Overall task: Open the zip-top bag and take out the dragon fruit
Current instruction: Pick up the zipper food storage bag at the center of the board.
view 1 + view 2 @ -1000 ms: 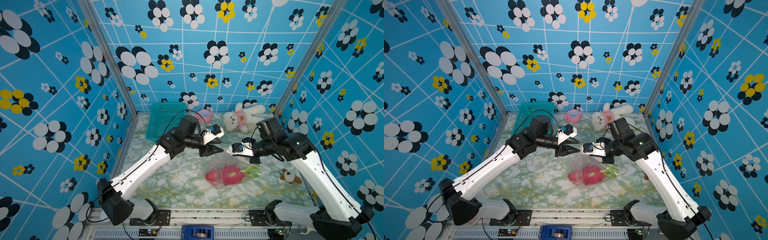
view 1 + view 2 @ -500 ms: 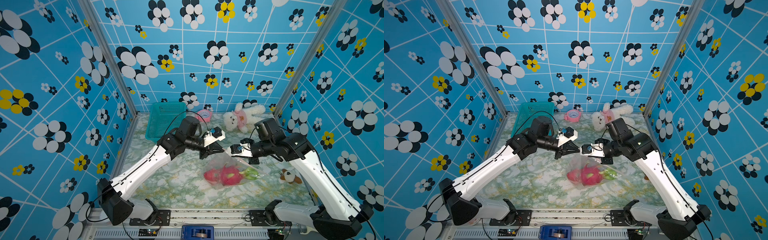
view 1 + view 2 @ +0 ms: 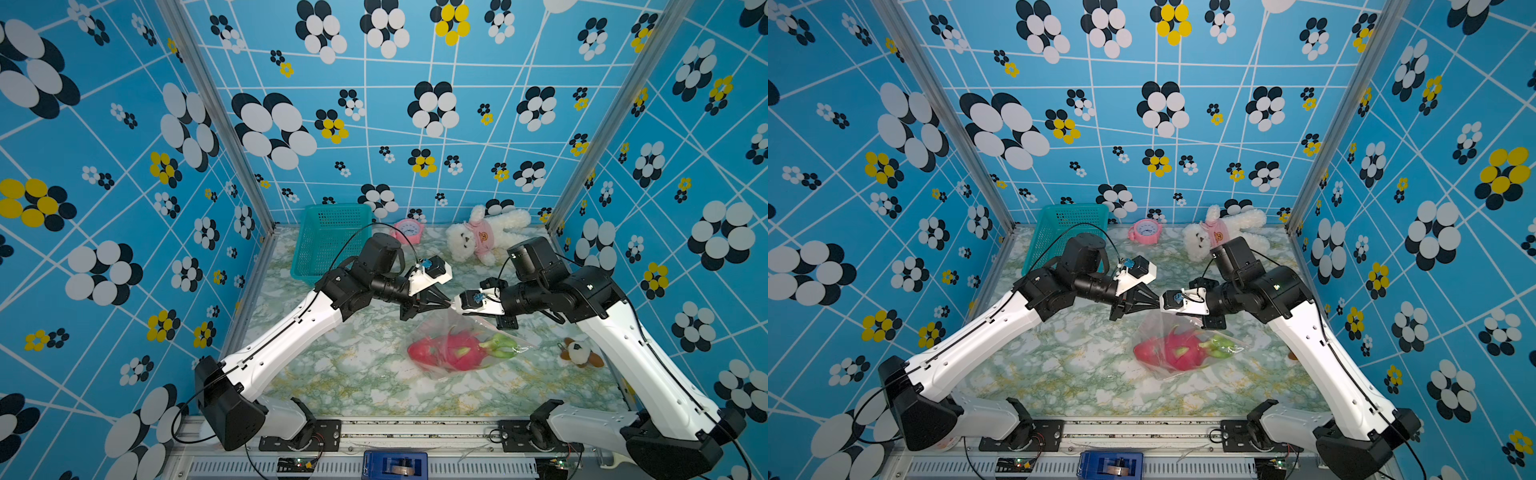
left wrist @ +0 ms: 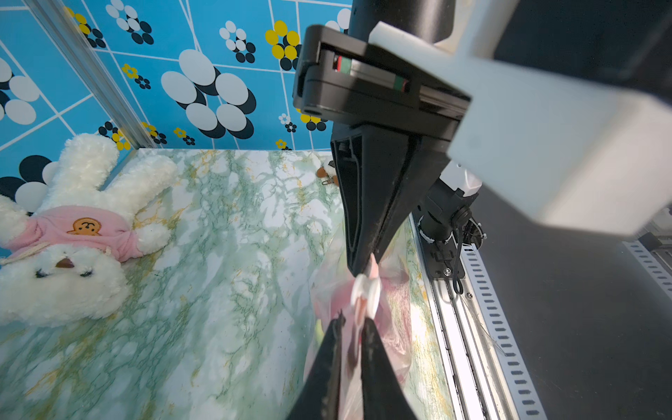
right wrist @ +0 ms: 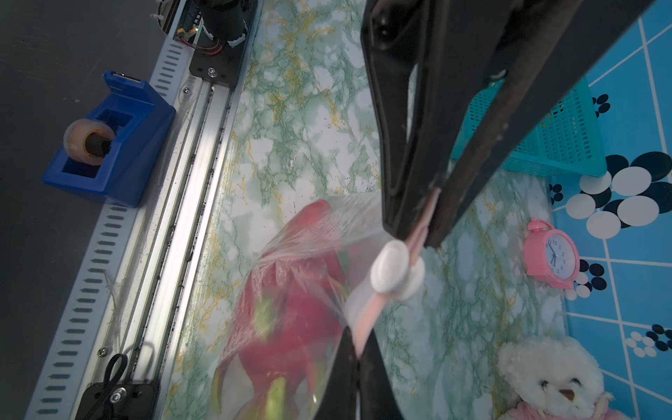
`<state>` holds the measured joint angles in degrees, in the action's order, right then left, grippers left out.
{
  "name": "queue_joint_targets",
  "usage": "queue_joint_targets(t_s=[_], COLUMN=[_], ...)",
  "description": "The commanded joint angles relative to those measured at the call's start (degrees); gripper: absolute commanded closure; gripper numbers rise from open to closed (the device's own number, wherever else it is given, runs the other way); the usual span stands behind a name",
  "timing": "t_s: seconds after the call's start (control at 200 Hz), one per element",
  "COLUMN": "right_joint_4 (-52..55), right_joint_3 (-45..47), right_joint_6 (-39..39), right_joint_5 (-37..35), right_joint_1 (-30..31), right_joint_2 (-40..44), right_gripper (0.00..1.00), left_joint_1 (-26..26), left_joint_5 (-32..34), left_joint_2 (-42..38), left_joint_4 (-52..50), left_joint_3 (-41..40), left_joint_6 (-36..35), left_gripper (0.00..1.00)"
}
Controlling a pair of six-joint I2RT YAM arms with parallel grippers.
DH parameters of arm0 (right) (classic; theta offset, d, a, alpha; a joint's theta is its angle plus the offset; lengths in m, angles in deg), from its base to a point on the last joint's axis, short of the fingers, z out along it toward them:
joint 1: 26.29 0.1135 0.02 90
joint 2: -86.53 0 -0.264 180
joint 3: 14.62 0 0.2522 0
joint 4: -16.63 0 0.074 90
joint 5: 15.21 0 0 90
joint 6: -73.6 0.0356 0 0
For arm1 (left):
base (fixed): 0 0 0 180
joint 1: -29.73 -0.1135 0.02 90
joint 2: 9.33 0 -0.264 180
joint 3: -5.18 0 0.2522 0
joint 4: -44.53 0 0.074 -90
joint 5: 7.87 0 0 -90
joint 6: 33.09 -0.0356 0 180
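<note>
The clear zip-top bag (image 3: 446, 330) hangs by its pale pink zip strip (image 5: 363, 322), which runs between my two grippers above the marble table. The red and green dragon fruit (image 3: 451, 353) lies inside it, also seen through the plastic in the right wrist view (image 5: 291, 312). My left gripper (image 3: 448, 304) is almost shut around the strip; its fingers (image 5: 398, 203) are about to pinch it just beyond the white slider (image 5: 396, 269). My right gripper (image 5: 358, 351) is shut on the strip on the slider's other side. The two grippers' tips almost meet in both top views.
A teal mesh basket (image 3: 328, 245) stands at the back left, with a pink alarm clock (image 3: 408, 230) and a white plush bunny (image 3: 486, 237) along the back wall. A small brown plush toy (image 3: 579, 353) lies at the right. A blue tape dispenser (image 3: 395, 465) sits on the front rail.
My left gripper's jaws, spread open a second ago, are closing on the zip strip next to the right gripper. The right arm and the bag have barely moved.
</note>
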<state>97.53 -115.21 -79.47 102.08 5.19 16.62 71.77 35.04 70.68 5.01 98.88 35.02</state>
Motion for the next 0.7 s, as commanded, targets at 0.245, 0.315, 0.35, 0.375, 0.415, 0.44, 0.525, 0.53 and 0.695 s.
queue_joint_targets(t_s=[0.245, 0.315, 0.35, 0.375, 0.415, 0.44, 0.525, 0.53, 0.695], right_joint_4=[0.02, -0.07, -0.15, -0.23, -0.38, -0.41, -0.68, -0.73, -5.56], right_joint_3=[0.95, 1.13, 1.14, 1.26, 1.22, 1.34, 1.56, 1.57, 2.81], right_joint_6=[-0.48, -0.39, -0.28, -0.26, -0.15, -0.05, 0.35, 0.47, 6.84], right_joint_5=[0.66, 0.75, 0.69, 0.75, 0.73, 0.73, 0.70, 0.73, 1.54], right_joint_1=[0.60, 0.61, 0.64, 0.64, 0.60, 0.58, 0.53, 0.61, 0.59], right_joint_2=[0.74, 0.72, 0.74, 0.74, 0.72, 0.73, 0.73, 0.74, 2.23], right_gripper=[1.00, 1.00, 1.00, 1.00, 1.00, 1.00, 1.00, 1.00, 0.86], left_joint_1=[0.41, 0.57, 0.60, 0.67, 0.91, 0.98, 1.03, 1.03, 1.03], left_joint_5=[-1.95, -2.09, -2.13, -2.15, -2.17, -2.13, -2.51, -2.54, 1.23], left_joint_2=[-0.78, -0.90, -0.82, -0.97, -0.88, -0.87, -0.87, -0.89, -1.06], left_joint_4=[-1.33, -1.52, -1.59, -1.81, -2.17, -2.29, -2.59, -2.61, -2.46], left_joint_3=[2.18, 2.21, 2.19, 2.15, 2.23, 2.28, 2.59, 2.63, 3.79], left_joint_6=[-0.08, -0.17, -0.28, -0.37, -0.69, -0.74, -0.87, -0.87, 2.39], left_gripper=[0.97, 1.00, 1.00, 1.00, 1.00, 1.00, 1.00, 1.00, 1.00])
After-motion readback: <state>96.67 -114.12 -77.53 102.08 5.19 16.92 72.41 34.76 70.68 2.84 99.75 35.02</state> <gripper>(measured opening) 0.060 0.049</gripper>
